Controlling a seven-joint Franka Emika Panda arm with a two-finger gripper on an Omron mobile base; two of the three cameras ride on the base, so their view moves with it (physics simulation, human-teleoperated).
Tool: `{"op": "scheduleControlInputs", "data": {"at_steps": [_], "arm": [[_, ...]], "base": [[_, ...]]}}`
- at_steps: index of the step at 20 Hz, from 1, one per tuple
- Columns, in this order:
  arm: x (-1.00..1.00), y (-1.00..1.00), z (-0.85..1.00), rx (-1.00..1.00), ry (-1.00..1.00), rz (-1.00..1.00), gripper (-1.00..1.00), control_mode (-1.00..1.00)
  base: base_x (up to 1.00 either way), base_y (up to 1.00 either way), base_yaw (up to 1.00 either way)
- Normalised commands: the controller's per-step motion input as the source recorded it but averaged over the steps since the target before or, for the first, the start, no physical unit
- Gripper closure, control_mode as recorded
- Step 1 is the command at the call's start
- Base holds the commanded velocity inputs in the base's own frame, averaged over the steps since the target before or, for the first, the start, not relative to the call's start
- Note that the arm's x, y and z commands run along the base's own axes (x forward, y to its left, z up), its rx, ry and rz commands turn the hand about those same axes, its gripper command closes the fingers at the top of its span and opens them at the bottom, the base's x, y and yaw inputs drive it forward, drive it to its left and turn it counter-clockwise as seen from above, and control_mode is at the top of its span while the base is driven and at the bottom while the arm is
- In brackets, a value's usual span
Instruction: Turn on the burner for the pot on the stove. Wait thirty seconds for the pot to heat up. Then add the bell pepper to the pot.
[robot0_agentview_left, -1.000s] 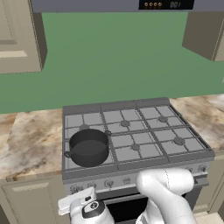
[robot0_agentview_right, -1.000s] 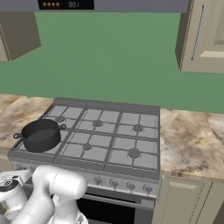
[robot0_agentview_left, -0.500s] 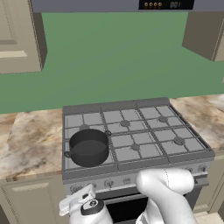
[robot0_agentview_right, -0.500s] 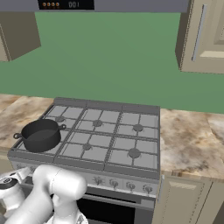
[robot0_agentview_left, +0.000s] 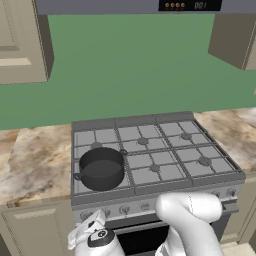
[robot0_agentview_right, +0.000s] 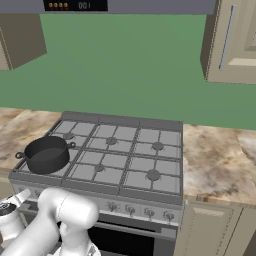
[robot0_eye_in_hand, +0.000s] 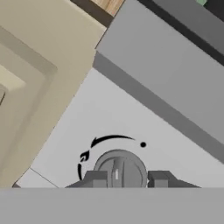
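Marbled beige worktop (robot0_agentview_left: 35, 160) runs along the left side of the stove (robot0_agentview_left: 165, 150), with a pale cabinet door (robot0_agentview_left: 35, 225) below its front edge. Dark grey pot (robot0_agentview_left: 101, 168) sits on the front-left grate section of the stove, close to the stove's left edge and front edge; in the right base view the same pot (robot0_agentview_right: 46, 154) shows its two small side handles and an empty-looking interior. Grey grid grates cover six burners; the others carry nothing. Knob row (robot0_agentview_right: 145, 212) lines the steel front panel under the grates, above the black oven door (robot0_agentview_left: 145, 240). Low at the stove's front-left corner the gripper (robot0_eye_in_hand: 126, 179) is closed narrowly on a round grey knob (robot0_eye_in_hand: 120, 168), one dark fingertip on each side of it, touching its rim. Printed on the panel around that knob: a black curved arrow (robot0_eye_in_hand: 103, 142), a small flame mark and a dot. White arm (robot0_agentview_left: 192, 220) bends down in front of the oven door. To the right of the stove the worktop continues, bare marble, with a cabinet beneath. Green wall (robot0_agentview_left: 130, 65) behind, upper cabinets to both sides, a hood panel (robot0_agentview_left: 190, 5) overhead.
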Motion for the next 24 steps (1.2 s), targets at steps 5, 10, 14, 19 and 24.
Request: {"op": "scheduleControlInputs", "data": {"at_steps": [5,10,14,19,24], "arm": [[0.0,0.05,-0.1,-0.2,0.0,-0.01,1.0,-1.0],[0.0,0.06,-0.12,-0.19,0.0,-0.01,1.0,-1.0],[0.0,0.05,-0.14,-0.18,0.0,0.0,1.0,-1.0],[0.0,0.04,-0.14,-0.19,0.0,0.0,1.0,-1.0],[0.0,0.0,-0.07,-0.11,0.0,0.0,1.0,-1.0]], "base": [[0.0,0.0,0.0],[0.0,0.0,0.0],[0.0,0.0,0.0],[0.0,0.0,0.0],[0.0,0.0,0.0]]}}
